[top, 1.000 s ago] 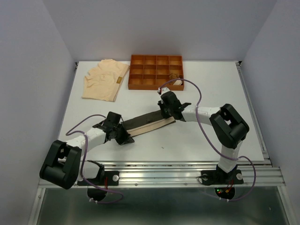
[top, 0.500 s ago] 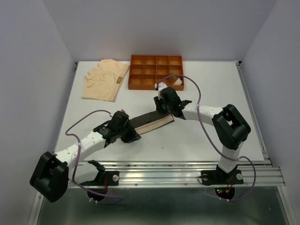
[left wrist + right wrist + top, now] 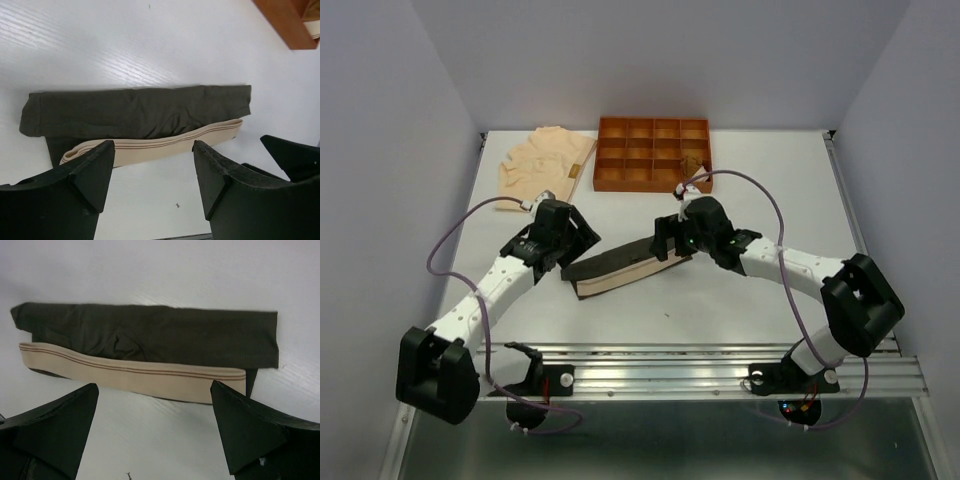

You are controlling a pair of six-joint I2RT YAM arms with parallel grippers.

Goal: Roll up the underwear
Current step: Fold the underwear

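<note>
Top external: the dark underwear [image 3: 620, 268] lies in the middle of the desk [image 3: 750, 300], folded into a long narrow strip, probably so it can be rolled end to end. The left claw [image 3: 570, 248] and right claw [image 3: 670, 240] flank its ends, and the peach underwear [image 3: 540, 165] waits at the far-left corner beside the tray [image 3: 610, 182]. Left wrist: that claw is spread, pinching nothing, with the strip beyond it. Right wrist: its claw is spread wide and likewise empty, with the cream waistband [image 3: 135, 372] nearest.

lt: bright, even (overhead) | shadows: soft | wrist cams: foregrnd blurry, slight glare
</note>
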